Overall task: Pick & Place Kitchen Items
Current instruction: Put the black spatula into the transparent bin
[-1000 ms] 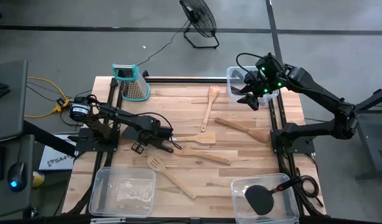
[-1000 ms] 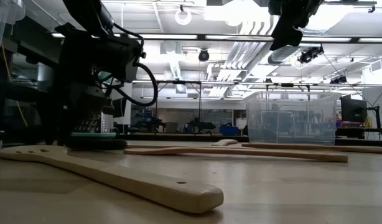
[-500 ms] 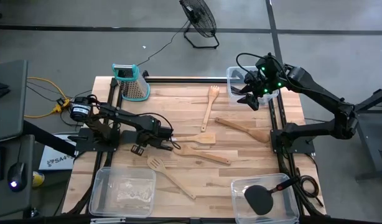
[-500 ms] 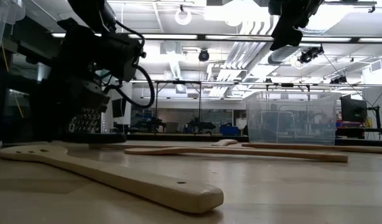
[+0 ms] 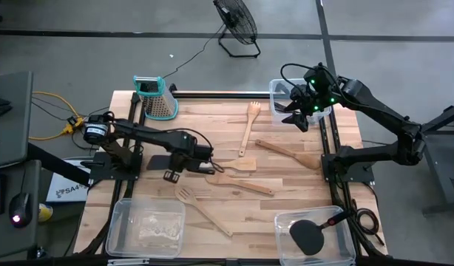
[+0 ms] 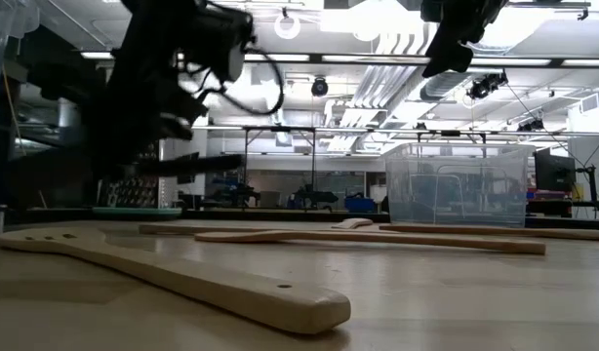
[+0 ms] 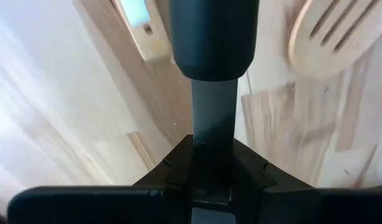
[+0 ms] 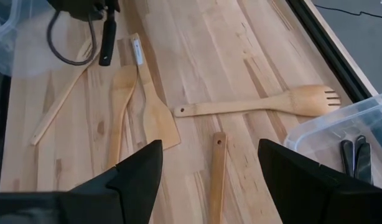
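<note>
My left gripper [image 5: 197, 154] is above the table's left middle, shut on a black-handled utensil [image 6: 197, 164] that it holds level above the wood. Its thick black handle [image 7: 213, 31] points toward the table's right, and a dark blade [image 5: 159, 161] shows behind the gripper. Several pale wooden utensils lie flat on the table: a slotted spoon [image 5: 251, 118], spatulas [image 5: 290, 154] [image 5: 234, 164] [image 5: 242, 182] and a slotted turner [image 5: 201, 209]. My right gripper [image 8: 209, 146] is open and empty, high over the clear bin [image 5: 285, 100] at the back right. My left gripper pinches the utensil's narrow neck [image 7: 213, 124], just behind the thick handle, between its two fingers [image 7: 253, 168]. The fingers come from above and lie across the utensil. The utensil is lifted clear of the table and lies about level.
A metal grater with a teal top [image 5: 157, 98] stands at the back left. A clear bin [image 5: 146, 225] sits at the front left, and another [image 5: 316, 236] at the front right holds a black turner. The back right bin holds thin black-handled tools [image 8: 353, 152].
My left gripper has risen from the tabletop and gone a little toward the table's right, staying shut. The black utensil has come up with it and now hangs level, clear of the wood.
</note>
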Action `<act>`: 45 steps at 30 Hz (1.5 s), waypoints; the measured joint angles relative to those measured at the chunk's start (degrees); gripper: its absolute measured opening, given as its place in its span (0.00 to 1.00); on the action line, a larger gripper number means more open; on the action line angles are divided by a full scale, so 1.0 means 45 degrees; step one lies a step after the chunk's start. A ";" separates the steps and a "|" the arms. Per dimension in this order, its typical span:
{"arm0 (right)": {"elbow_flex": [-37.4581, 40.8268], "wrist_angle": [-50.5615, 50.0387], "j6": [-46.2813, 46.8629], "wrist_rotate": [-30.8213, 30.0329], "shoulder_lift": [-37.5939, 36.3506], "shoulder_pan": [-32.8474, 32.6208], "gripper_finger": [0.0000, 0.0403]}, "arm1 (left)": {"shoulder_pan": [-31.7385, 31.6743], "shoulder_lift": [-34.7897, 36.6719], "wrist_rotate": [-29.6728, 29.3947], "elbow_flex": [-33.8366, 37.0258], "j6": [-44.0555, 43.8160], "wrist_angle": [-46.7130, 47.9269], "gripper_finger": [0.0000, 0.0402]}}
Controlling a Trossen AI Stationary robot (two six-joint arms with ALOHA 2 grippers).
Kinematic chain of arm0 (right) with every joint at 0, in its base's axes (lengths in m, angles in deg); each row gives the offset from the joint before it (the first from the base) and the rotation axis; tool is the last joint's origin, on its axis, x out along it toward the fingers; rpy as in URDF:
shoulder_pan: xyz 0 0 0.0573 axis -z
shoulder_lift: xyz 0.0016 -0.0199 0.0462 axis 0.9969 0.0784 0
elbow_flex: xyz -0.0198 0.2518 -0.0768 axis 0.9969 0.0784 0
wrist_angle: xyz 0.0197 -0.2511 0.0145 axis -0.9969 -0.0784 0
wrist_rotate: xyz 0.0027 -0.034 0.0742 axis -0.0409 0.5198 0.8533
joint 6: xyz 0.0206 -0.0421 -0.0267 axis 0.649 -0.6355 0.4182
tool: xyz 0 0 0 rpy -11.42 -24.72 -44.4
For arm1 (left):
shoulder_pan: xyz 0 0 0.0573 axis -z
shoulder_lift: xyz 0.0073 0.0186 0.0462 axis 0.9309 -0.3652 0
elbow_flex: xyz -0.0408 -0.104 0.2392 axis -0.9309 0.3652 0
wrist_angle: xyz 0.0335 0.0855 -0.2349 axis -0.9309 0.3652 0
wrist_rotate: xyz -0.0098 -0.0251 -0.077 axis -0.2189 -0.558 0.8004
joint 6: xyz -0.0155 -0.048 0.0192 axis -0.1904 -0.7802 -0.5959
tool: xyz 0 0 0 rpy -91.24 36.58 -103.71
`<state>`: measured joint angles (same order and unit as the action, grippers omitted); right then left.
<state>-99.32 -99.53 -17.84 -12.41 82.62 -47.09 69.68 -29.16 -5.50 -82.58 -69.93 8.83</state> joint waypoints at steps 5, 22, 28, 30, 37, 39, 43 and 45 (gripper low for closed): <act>0.0000 0.0003 -0.0327 0.0473 0.0000 0.0005 0.64 | 0.0000 0.0010 0.0110 -0.1390 -0.0025 -0.0087 0.15; 0.0000 0.0734 -0.1165 0.2235 -0.0005 0.0001 0.64 | -0.1960 0.0019 -0.0147 -0.5091 -0.1268 -0.4288 0.15; 0.0000 0.1395 -0.1279 0.2622 -0.0005 0.0000 0.64 | -0.3260 0.0020 0.3307 -0.5385 -0.2139 -0.7329 0.15; 0.0000 0.1856 -0.1003 0.2636 -0.0005 0.0000 0.64 | -0.3665 0.0019 0.4253 -0.5385 -0.2746 -0.8152 0.15; 0.0000 0.2908 -0.1257 0.2574 -0.0005 0.0000 0.64 | -0.4847 -0.0209 0.7813 -0.5375 -0.4111 -1.0160 0.15; 0.0000 0.3339 -0.1304 0.2556 -0.0005 0.0000 0.64 | -0.4988 -0.0436 0.8739 -0.5414 -0.4615 -1.0950 0.15; 0.0000 0.4003 -0.1148 0.2761 -0.0005 0.0000 0.64 | -0.5255 -0.0941 1.0328 -0.5383 -0.5331 -1.2006 0.15; 0.0000 0.4362 -0.0751 0.3309 0.0009 0.0000 0.64 | -0.5254 -0.1171 1.0837 -0.5382 -0.5644 -1.2357 0.15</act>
<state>-99.32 -79.90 -21.22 2.49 82.66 -47.09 46.04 -34.43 43.27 -106.80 -95.32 -46.78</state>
